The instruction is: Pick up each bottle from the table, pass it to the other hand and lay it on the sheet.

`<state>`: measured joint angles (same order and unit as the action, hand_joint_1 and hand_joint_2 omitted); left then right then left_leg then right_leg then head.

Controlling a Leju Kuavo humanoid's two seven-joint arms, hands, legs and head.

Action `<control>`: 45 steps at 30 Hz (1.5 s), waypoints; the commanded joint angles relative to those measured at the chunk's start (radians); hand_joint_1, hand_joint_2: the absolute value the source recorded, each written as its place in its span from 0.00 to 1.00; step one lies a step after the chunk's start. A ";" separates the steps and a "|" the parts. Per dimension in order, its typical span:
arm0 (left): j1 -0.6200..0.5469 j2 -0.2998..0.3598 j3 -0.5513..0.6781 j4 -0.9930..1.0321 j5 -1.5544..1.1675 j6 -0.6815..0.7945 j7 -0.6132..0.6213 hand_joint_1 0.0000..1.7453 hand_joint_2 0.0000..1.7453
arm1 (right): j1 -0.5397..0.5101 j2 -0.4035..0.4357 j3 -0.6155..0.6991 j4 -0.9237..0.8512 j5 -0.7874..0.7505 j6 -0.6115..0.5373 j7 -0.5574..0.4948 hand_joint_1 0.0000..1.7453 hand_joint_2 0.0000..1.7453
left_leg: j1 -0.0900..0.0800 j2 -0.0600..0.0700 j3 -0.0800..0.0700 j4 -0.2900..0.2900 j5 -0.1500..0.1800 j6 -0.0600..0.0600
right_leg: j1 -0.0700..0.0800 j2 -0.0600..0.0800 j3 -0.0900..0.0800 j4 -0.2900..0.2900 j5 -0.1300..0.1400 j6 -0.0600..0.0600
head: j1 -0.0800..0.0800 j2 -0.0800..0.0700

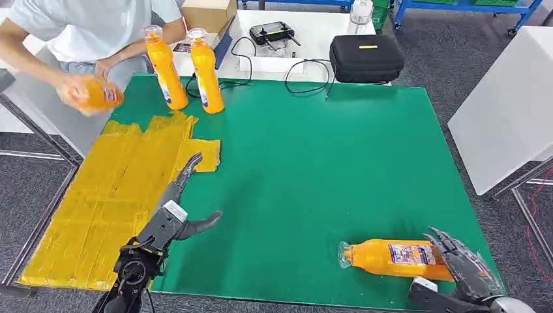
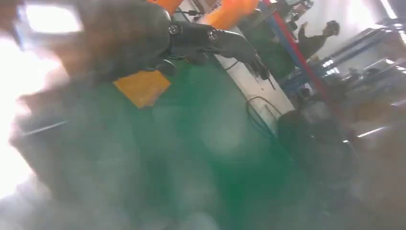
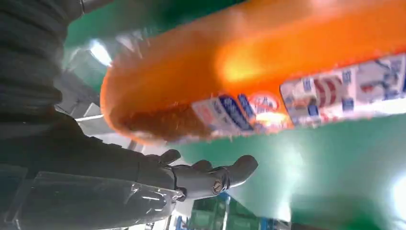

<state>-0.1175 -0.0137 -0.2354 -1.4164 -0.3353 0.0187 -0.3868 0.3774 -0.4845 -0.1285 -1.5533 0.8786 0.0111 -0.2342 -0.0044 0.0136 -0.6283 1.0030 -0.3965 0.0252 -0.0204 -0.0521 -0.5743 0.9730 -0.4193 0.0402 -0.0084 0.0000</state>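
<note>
An orange bottle (image 1: 391, 257) lies on its side near the front right edge of the green table (image 1: 326, 150), cap pointing left. My right hand (image 1: 466, 267) is at its base with the fingers spread, not closed around it. In the right wrist view the bottle (image 3: 249, 72) passes close over the outstretched fingers (image 3: 210, 175). My left hand (image 1: 177, 210) hovers open at the yellow sheet's (image 1: 111, 195) right edge, holding nothing. Two more orange bottles (image 1: 166, 68) (image 1: 205, 72) stand upright at the table's far left.
A person at the far left holds a blurred orange bottle (image 1: 98, 93) above the sheet's far corner. Behind the table stand a black case (image 1: 366, 57), cables, a controller (image 1: 272, 31) and a cardboard box (image 1: 207, 13). A white table (image 1: 508, 111) is on the right.
</note>
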 commanded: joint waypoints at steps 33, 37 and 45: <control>0.011 -0.021 -0.054 -0.034 -0.008 0.007 0.039 0.00 1.00 | -0.313 0.402 0.077 0.126 0.075 -0.422 0.085 1.00 1.00 | 0.002 0.009 0.002 -0.001 0.004 -0.001 | 0.003 0.011 0.001 -0.001 0.007 -0.001 | 0.001 0.000; -0.007 -0.018 -0.097 -0.033 0.012 -0.024 0.040 0.00 1.00 | -0.337 0.516 0.067 -0.005 -0.137 -0.528 -0.010 1.00 1.00 | 0.004 0.008 0.001 0.000 0.003 -0.003 | 0.004 0.012 -0.001 0.001 0.005 -0.002 | 0.000 0.000; -0.046 -0.012 -0.148 -0.015 0.044 -0.047 0.035 0.00 1.00 | -0.366 0.548 0.073 -0.010 -0.297 -0.553 -0.098 1.00 1.00 | 0.004 0.004 -0.001 0.000 0.006 -0.001 | 0.003 0.006 -0.002 0.000 0.005 -0.001 | 0.000 0.000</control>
<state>-0.1088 -0.0385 -0.3159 -1.4649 -0.3231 -0.0011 -0.3521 0.0678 -0.0455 -0.0187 -1.5369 0.7181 -0.5283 -0.2536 -0.0012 0.0185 -0.6305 1.0024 -0.3896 0.0255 -0.0175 -0.0488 -0.5768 0.9732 -0.4137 0.0405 -0.0080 0.0000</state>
